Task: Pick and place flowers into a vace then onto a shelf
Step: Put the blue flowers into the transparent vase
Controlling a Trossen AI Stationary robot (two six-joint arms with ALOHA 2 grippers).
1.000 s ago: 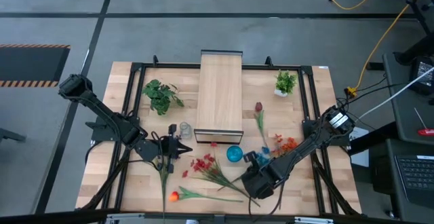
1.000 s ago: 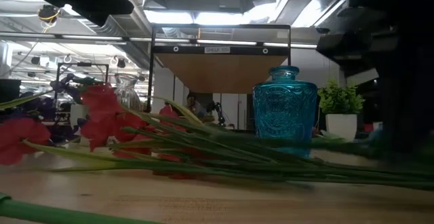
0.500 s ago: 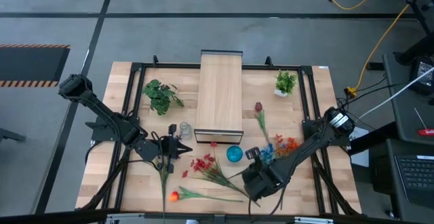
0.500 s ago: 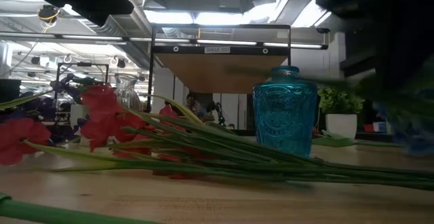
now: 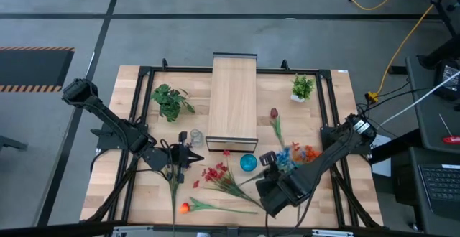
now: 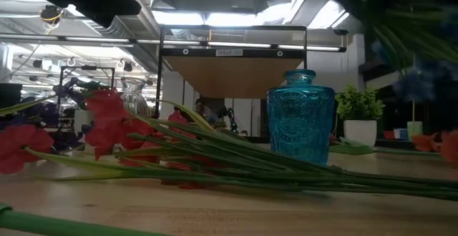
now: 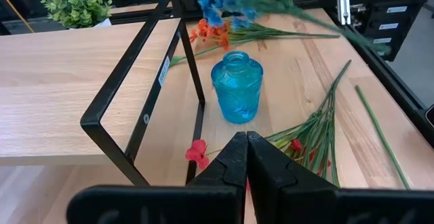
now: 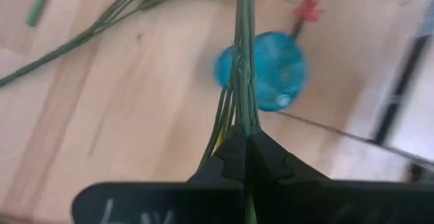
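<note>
My right gripper (image 8: 243,134) is shut on a bunch of blue-bloomed flowers (image 5: 287,154), raised above the table just right of the blue glass vase (image 5: 249,163). In the low view the blue flowers (image 6: 411,71) hang high at the right. Red flowers (image 5: 215,174), an orange-bloomed stem (image 5: 185,207), orange flowers (image 5: 307,152) and a dark red tulip (image 5: 274,113) lie flat on the table. The shelf (image 5: 233,97) stands at the far middle. My left gripper (image 7: 245,142) waits shut beside a clear vase (image 5: 195,136), touching nothing. My right gripper pinches the blue flowers' bundled green stems (image 8: 242,119) between its two fingers, coming steeply from above. The stems run on past the fingertips, over the blue vase (image 8: 261,71). The blooms lie behind the fingers, out of the wrist view. The bunch is clear of the table.
Two small leafy plants (image 5: 171,100) (image 5: 302,87) stand at the far left and far right. A bunch of purple flowers lies below my left gripper. The shelf's black frame (image 7: 132,81) stands between my left gripper and the far side. Bare wood shows near the front right.
My right gripper has risen, tipping more steeply downward, and has stayed shut. The blue flowers have gone up with it, from lying low by the table to hanging clear above it, right of the blue vase.
</note>
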